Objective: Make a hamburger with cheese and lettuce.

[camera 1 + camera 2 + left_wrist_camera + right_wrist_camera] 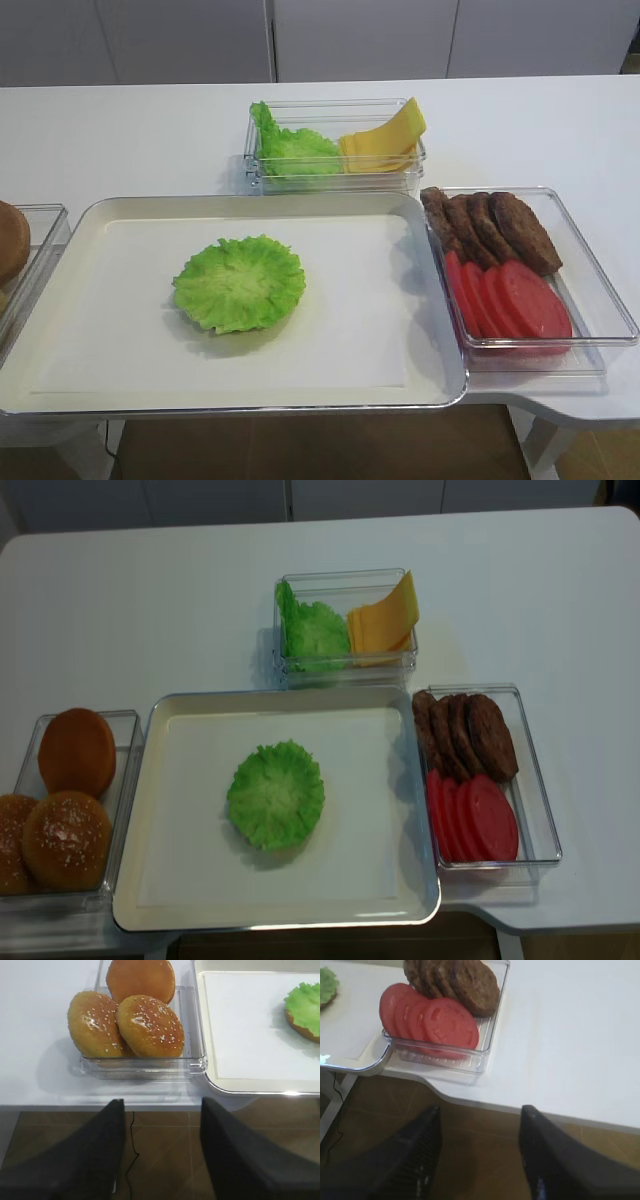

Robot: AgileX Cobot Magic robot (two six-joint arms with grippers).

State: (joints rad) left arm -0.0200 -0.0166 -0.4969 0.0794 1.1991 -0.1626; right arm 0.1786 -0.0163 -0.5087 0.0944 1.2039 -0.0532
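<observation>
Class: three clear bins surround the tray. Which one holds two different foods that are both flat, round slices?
The bin right of the tray: brown patties behind red tomato slices. The others hold buns, or lettuce with square cheese.

hamburger mostly under lettuce, perhaps 1 layer

Glossy tray, clear plastic tubs, ruffled lettuce

We count one tray and three clear bins around it. One lettuce leaf lies on the tray over one bun half; more leaves fill a bin, too bunched for us to number. Three buns sit in the left bin. We make out four patties, four tomato slices and at least two cheese slices.
</observation>
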